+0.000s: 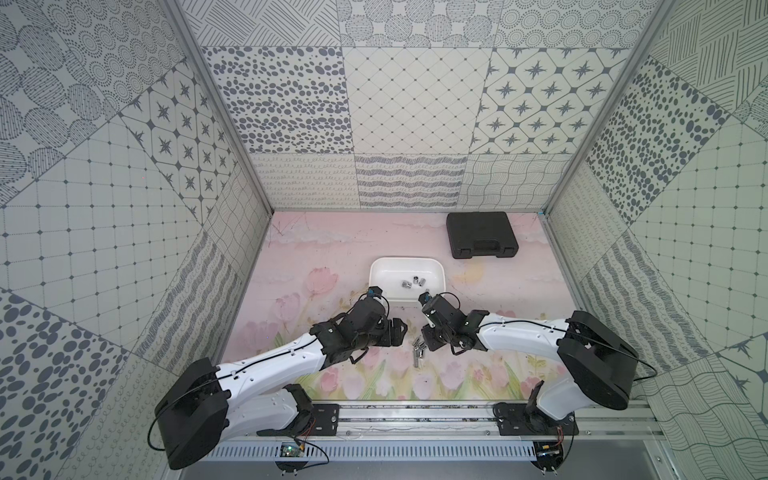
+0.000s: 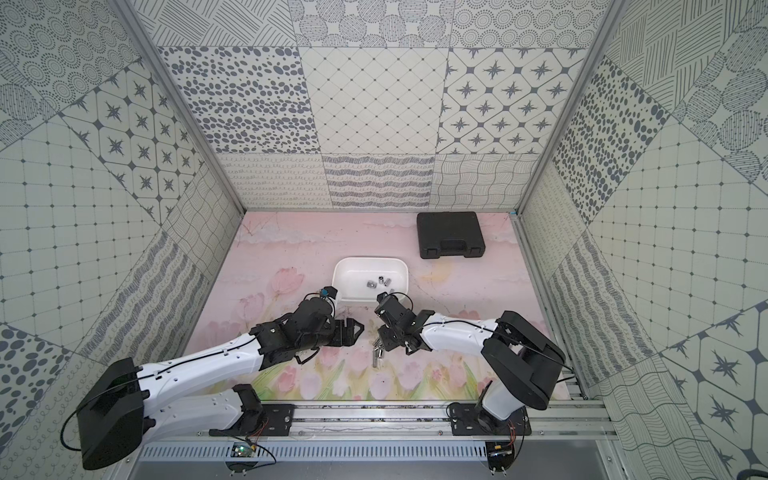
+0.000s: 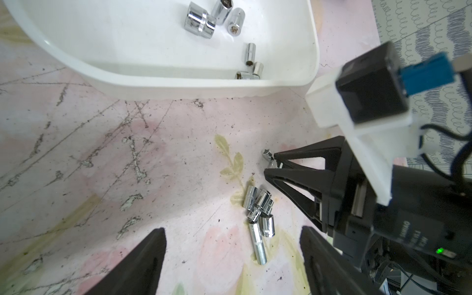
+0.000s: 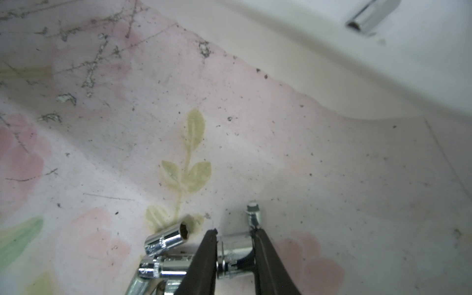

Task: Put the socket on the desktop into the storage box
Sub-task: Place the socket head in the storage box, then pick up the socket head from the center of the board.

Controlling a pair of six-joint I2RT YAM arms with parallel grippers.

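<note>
Right gripper [image 4: 235,232] pinching a socket [image 4: 236,252]
Left gripper [image 3: 231,229] just hangs wide open beside the loose sockets [image 3: 258,207].

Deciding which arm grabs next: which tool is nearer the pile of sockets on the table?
Right. The right tool is at the edge of the pile, closed on a socket beside it. The left tool faces the pile from the other side, open, touching nothing.
</note>
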